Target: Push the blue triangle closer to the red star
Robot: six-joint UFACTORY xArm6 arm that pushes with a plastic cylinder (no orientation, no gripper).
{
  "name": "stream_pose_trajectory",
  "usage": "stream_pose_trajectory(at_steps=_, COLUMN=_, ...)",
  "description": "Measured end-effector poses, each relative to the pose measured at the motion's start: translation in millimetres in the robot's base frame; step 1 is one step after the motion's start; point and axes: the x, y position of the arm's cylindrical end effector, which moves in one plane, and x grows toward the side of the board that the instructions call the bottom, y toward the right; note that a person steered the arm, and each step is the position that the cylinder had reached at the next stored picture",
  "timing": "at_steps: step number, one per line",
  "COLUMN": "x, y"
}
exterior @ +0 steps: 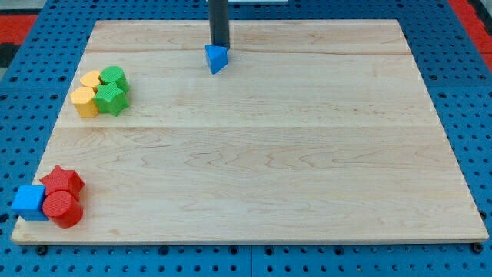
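Observation:
The blue triangle [217, 58] lies near the view's top, a little left of centre, on the wooden board [254, 146]. My tip [220, 47] stands right behind it, at its top edge, touching or nearly touching it. The red star [62, 181] sits far away at the view's bottom left corner. The rod rises dark and straight out of the view's top.
A red cylinder [62, 208] and a blue cube [29, 202] press against the red star at the bottom left. At the left edge, higher up, a yellow block [86, 101], a yellow heart-like block [91, 79], a green cylinder [113, 76] and a green star [111, 98] cluster together.

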Motion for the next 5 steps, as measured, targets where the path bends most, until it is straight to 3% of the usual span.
stream_pose_trajectory(at_steps=1, x=14, y=-5)
stream_pose_trajectory(at_steps=5, x=142, y=-6)
